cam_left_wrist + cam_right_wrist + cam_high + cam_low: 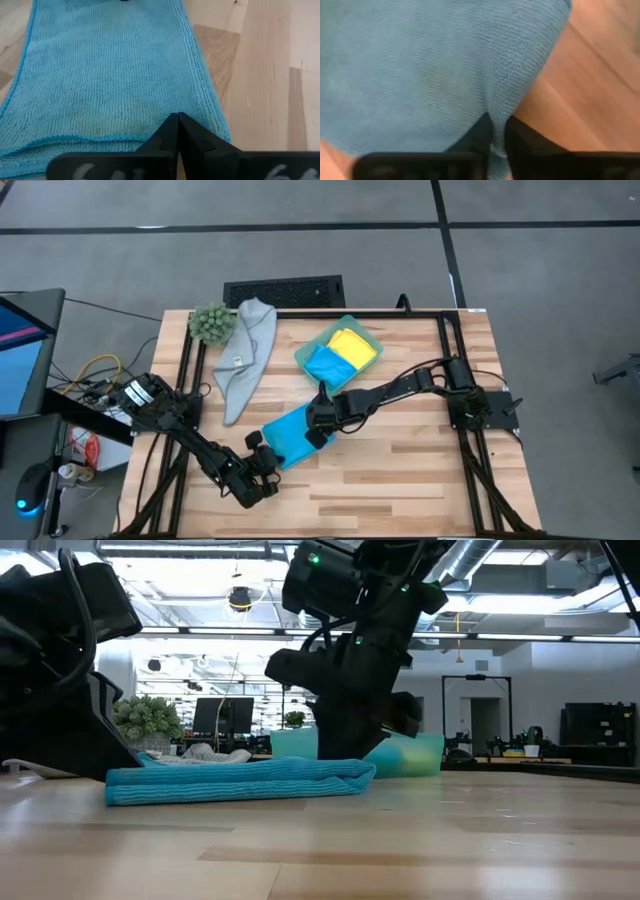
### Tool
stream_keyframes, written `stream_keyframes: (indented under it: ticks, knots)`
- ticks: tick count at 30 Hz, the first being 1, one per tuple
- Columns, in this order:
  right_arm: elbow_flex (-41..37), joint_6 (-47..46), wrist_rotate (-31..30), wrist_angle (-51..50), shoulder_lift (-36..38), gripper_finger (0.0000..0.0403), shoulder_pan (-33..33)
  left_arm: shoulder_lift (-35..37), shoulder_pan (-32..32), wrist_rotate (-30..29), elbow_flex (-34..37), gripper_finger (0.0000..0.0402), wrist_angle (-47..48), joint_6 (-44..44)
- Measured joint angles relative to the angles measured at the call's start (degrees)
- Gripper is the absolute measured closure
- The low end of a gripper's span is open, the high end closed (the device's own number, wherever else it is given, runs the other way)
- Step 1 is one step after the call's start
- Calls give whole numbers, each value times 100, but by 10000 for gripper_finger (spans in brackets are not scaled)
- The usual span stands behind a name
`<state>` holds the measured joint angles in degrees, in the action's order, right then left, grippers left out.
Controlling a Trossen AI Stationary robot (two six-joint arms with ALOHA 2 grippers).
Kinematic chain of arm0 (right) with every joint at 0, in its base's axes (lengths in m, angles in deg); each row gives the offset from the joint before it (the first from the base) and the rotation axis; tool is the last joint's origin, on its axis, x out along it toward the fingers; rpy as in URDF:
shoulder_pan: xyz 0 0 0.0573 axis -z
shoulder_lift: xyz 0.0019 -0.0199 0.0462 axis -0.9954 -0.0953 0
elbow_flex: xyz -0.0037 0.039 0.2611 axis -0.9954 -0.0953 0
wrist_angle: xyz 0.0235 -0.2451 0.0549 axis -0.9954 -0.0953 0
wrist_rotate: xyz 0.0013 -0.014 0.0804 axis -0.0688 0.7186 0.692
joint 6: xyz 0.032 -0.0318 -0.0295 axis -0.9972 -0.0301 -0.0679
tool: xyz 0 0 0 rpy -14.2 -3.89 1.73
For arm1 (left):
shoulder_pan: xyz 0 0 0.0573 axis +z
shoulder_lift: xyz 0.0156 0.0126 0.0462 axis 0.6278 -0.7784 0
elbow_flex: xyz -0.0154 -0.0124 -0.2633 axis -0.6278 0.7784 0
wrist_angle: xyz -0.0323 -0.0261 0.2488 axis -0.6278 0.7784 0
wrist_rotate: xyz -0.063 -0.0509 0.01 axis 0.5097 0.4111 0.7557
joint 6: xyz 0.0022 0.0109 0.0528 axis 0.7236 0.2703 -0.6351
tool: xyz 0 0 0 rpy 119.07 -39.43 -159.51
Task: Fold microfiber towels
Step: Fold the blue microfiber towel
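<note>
Between both sets of jaws lay the blue towel (292,436), half-folded: right jaws (318,434) pinched its edge, left jaws (262,468) together; grey towel (246,352) unfolded, two done in tray (307,350).

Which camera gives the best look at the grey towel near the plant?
The high view: the grey towel lies in full there, a long limp strip beside the plant ball. The low view shows only a pale sliver behind the blue towel. Neither wrist view shows it.
</note>
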<state>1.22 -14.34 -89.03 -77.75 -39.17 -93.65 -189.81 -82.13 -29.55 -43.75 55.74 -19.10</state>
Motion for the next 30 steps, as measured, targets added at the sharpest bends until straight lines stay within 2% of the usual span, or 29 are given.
stream_keyframes:
  ticks: [2, 4, 9, 18, 25, 30]
  knots:
    - [0, 20, 5, 16, 0, 379, -3, 0, 21, 10, 0, 402, -10, -30]
    - [1, 20, 10, 34, 0, 391, -3, 0, 24, 18, 0, 402, -22, -66]
    - [252, -19, 50, -100, -31, 377, -27, 0, 24, 27, 0, 402, -49, -66]
    - [792, 31, 24, -138, -20, 391, -180, -2, 24, -4, 2, 402, -239, -141]
    - [1420, 117, -339, -1236, -20, 384, -317, -4, 37, -8, 2, 401, -368, -228]
    - [1676, 172, -339, -1155, -11, 385, -393, -4, 89, -12, 2, 401, -372, -226]
